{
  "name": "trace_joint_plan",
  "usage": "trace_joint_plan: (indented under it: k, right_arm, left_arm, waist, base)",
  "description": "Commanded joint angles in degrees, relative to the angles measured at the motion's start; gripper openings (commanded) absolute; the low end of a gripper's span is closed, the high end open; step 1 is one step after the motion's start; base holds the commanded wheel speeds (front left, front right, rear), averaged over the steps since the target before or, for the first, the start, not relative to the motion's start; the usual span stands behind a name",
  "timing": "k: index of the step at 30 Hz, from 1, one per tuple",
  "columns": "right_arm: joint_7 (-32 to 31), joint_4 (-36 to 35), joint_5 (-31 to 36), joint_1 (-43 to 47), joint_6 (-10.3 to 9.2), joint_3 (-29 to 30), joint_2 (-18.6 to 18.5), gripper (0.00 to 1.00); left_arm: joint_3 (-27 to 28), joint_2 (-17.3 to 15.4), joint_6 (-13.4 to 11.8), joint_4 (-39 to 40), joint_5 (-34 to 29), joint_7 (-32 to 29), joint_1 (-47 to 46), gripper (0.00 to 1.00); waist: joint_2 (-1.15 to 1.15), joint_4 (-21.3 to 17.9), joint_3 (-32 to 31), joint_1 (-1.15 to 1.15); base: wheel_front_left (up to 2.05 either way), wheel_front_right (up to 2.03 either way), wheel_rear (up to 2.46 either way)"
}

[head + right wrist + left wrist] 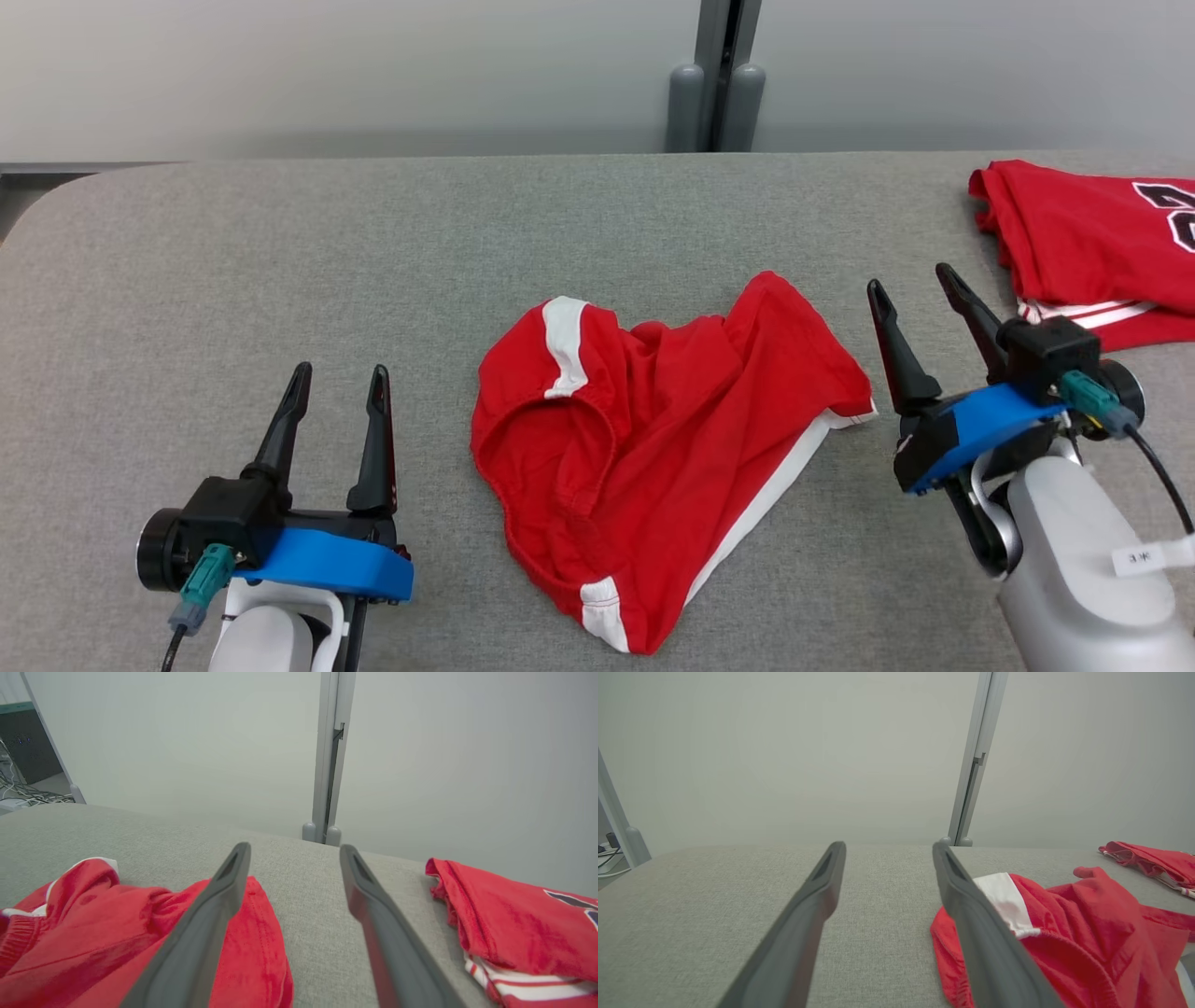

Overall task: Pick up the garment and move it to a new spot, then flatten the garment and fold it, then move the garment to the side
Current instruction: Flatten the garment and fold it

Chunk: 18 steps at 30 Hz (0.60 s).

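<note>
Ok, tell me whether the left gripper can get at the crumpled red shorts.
Probably yes: the left gripper is open, and only bare table lies between it and the shorts.

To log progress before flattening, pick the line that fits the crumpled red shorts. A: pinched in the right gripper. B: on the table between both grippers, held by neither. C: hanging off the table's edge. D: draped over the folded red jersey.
B: the red shorts lie loose on the grey table between the open left gripper and open right gripper.
</note>
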State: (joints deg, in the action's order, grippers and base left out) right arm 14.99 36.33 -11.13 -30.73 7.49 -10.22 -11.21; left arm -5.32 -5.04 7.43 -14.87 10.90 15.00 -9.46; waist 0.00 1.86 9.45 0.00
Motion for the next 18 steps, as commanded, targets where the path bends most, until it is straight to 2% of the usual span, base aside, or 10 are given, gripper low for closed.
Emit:
trace_joint_plan:
  k: [1,12,18]
  right_arm:
    - [0.2,-3.0,0.7,3.3,0.01,1.0,0.5,1.00]
    - [0.2,-18.3,3.3,17.7,0.01,6.9,4.6,1.00]
    - [0.2,-23.6,5.7,23.7,0.01,8.4,6.6,1.00]
  left_arm:
    - [0.1,-0.3,0.1,0.2,-0.4,0.2,0.4,1.00]
    - [-0.2,-0.5,0.1,-0.2,-0.3,0.2,2.1,1.00]
    - [-0.4,-0.8,0.1,-0.1,-0.3,0.2,2.8,1.00]
  waist:
    - [0.00,-0.9,-0.7,0.00]
    - [0.00,-1.6,-3.0,0.00]
    - [0.00,-1.5,-3.7,0.00]
  base:
    - [0.00,0.00,0.00]
    - [0.00,0.00,0.00]
    - [0.00,0.00,0.00]
